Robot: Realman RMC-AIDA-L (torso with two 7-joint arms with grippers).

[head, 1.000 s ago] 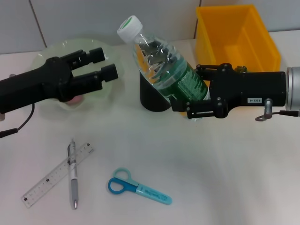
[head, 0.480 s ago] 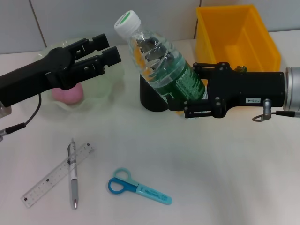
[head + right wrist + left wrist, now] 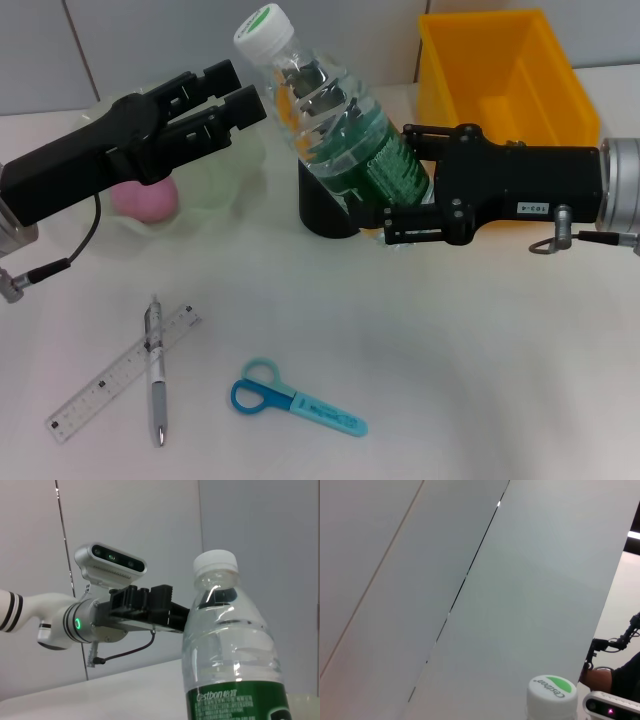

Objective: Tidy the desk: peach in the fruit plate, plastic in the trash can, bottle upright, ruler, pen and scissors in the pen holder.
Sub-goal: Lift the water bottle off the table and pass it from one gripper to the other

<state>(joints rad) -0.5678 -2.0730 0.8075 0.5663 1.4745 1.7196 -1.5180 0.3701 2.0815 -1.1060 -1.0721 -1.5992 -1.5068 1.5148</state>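
Observation:
My right gripper (image 3: 400, 180) is shut on the bottle (image 3: 345, 130), gripping its green label and holding it tilted, with the white cap (image 3: 265, 28) up and to the left. The bottle hangs in front of the black pen holder (image 3: 322, 212). My left gripper (image 3: 235, 92) is open, its fingers just left of the bottle's neck. The bottle cap (image 3: 551, 695) shows in the left wrist view. The pink peach (image 3: 146, 198) lies in the pale fruit plate (image 3: 222, 172). Ruler (image 3: 110, 382), pen (image 3: 157, 372) and scissors (image 3: 297, 401) lie on the desk in front. Plastic is in view.
The yellow trash can (image 3: 505, 70) stands at the back right, behind my right arm. The right wrist view shows the bottle (image 3: 230, 655) close up and the left gripper (image 3: 150, 607) beyond it. A wall runs behind the desk.
My left gripper has risen from over the fruit plate and moved right toward the bottle's neck. The right gripper has shifted the bottle slightly left and up.

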